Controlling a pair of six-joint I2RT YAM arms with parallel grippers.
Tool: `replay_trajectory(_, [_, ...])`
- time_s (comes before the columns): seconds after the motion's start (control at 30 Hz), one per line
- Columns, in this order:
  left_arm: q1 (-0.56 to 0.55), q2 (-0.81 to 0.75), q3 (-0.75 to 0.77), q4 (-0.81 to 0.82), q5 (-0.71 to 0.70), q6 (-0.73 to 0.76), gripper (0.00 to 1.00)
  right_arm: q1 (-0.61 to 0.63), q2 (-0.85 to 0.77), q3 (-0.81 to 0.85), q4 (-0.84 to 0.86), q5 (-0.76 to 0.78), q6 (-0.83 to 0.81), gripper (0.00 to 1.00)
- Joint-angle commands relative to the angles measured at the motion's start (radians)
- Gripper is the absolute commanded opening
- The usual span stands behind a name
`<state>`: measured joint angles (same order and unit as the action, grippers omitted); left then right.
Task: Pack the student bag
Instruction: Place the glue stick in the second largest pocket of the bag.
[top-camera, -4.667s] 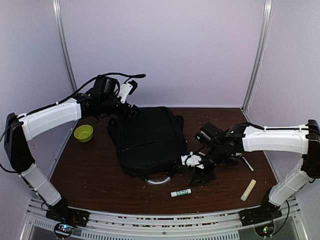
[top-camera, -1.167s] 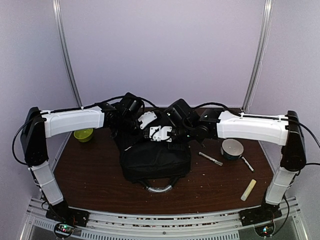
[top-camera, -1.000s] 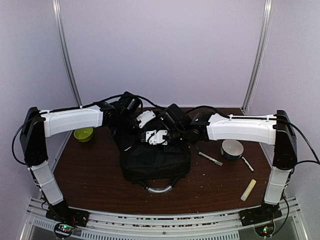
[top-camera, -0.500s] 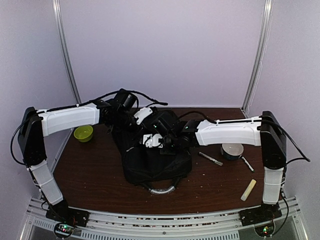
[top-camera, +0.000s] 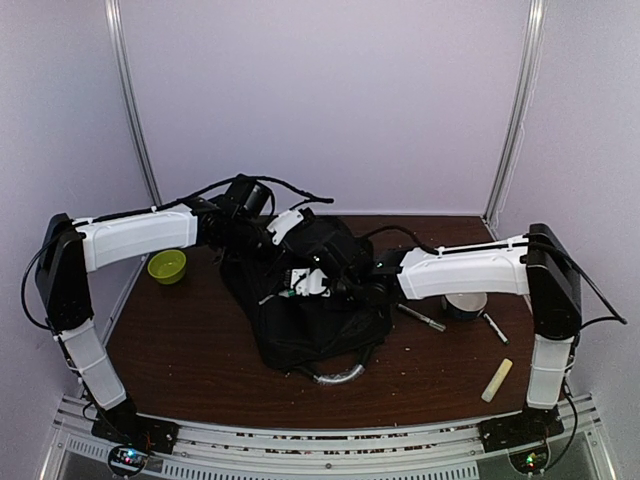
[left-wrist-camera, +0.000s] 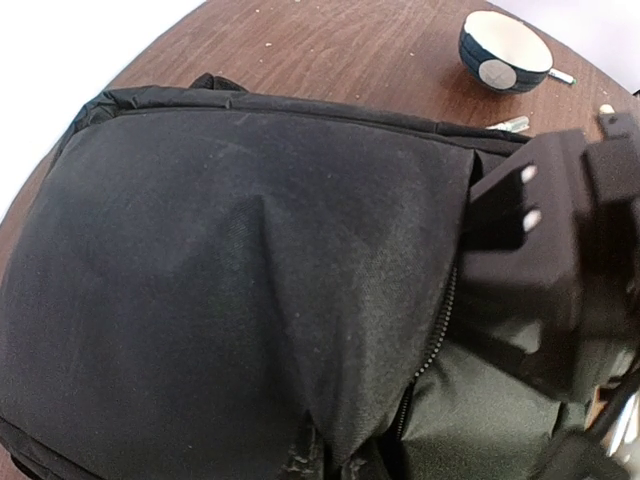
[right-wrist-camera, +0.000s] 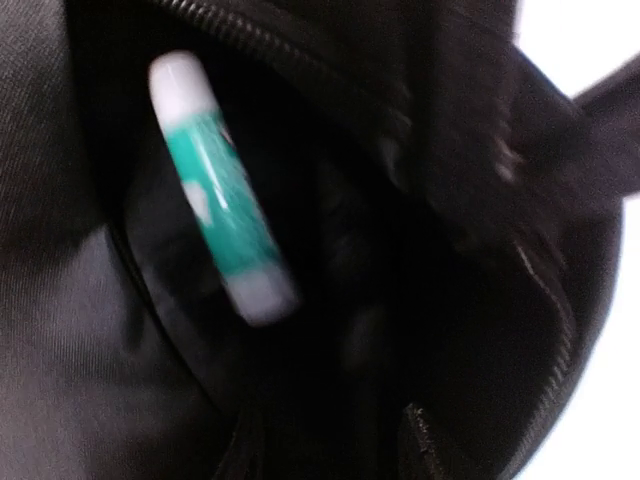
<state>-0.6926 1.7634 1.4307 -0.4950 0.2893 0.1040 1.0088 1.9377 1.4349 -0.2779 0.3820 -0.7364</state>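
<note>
The student bag (top-camera: 315, 320) sits mid-frame on the brown bench (top-camera: 180, 340), its grey handle (top-camera: 338, 374) at its lower edge and its upper part raised off the bench; the left hand (top-camera: 283, 226) is at that raised edge; in the left wrist view the black fabric draws into a taut fold running to the bottom centre, so the hand is clenched on the bag's cloth, though its fingers are out of sight; the right hand (top-camera: 312, 283) is at the bag's open zip (left-wrist-camera: 432, 340), centre of the overhead view; whether it is clenched or released I cannot tell; in the right wrist view a green tube with white ends (right-wrist-camera: 218, 190) lies tilted inside the dark opening, upper left, blurred; a green bowl (top-camera: 167, 266) stands at left; a blue-sided bowl (left-wrist-camera: 505, 48), a pen (top-camera: 422, 318) and a pale stick (top-camera: 497, 380) lie at right.
</note>
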Motion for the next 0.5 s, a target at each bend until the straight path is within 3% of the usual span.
replay_trajectory(0.0, [0.008,-0.039,0.045,0.093,0.085,-0.013,0.0,-0.009,-0.118,-0.036,-0.003,-0.008,0.07,0.47])
replay_trajectory(0.23, [0.008,-0.011,0.036,0.092,0.059,-0.015,0.0,-0.009,-0.276,-0.09,-0.211,-0.289,0.139,0.47])
replay_trajectory(0.47, [0.008,0.005,0.03,0.092,0.052,-0.016,0.0,-0.034,-0.472,-0.209,-0.331,-0.367,0.187,0.47])
